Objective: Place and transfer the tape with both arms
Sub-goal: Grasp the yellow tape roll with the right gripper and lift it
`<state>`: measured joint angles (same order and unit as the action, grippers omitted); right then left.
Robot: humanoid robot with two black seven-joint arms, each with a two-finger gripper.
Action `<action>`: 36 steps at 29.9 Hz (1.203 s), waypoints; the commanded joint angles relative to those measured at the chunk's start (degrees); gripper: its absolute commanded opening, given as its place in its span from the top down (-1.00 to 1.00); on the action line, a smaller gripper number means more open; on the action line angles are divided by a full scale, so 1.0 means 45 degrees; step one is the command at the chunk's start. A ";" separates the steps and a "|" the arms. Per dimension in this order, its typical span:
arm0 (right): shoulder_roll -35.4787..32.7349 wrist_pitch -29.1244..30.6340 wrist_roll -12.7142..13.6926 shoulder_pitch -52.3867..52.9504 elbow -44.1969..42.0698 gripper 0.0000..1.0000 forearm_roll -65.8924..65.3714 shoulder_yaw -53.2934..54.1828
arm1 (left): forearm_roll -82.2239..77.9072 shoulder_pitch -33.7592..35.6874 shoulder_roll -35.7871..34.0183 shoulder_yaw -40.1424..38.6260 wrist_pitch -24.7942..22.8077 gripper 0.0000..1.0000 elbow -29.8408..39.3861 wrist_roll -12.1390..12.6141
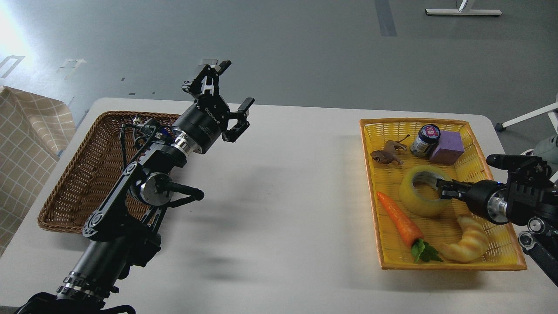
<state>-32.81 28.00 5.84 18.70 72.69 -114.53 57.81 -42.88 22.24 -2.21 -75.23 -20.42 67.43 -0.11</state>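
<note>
1. The worktop (287, 209) is a smooth, matte white slab with rounded corners.
2. A brown wicker basket (83, 174) of coarse weave sits at its left end, partly behind the left arm (130, 192), which is black and jointed with a polished silver disc.
3. A shallow yellow woven tray (440, 264) lies at the right end.
4. The left end effector (231, 93) is raised above the worktop with its fingers spread wide, holding nothing.
5. The tape (418, 203), a glossy translucent yellow ring with a pale core, lies in the middle of the yellow tray.
6. The right end effector (442, 189) reaches to the ring's rim from the right; I cannot tell whether it is clamped on it.
7. A ribbed orange carrot (399, 220) and a curved, glossy croissant (468, 244) lie nearer; a purple block (449, 147), a dark jar (423, 140) and a brown animal figure (387, 155) sit farther back.
</note>
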 commanded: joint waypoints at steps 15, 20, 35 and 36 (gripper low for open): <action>-0.0034 0.0000 -0.0049 -0.0093 0.0310 0.65 0.0139 0.0161 | -0.0022 0.0018 -0.0037 0.0018 0.0025 -0.96 -0.0004 0.0023; -0.0171 0.0000 -0.0049 -0.0093 0.0798 0.65 0.0372 0.0375 | -0.0041 0.0037 -0.0017 0.0018 0.0045 -0.96 0.0015 0.0062; -0.0621 0.0000 -0.0010 0.2640 0.1483 0.64 0.0979 0.0338 | -0.0042 -0.0060 0.0002 0.0018 0.0259 -0.96 -0.0004 0.0121; -0.0485 0.0000 -0.0010 0.3067 0.1483 0.64 0.0979 0.0067 | -0.0042 -0.0080 -0.0017 0.0018 0.0259 -0.96 -0.0004 0.0121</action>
<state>-36.03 28.00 5.78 28.61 79.58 -110.13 59.89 -42.99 22.04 -2.23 -75.15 -19.31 67.44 0.43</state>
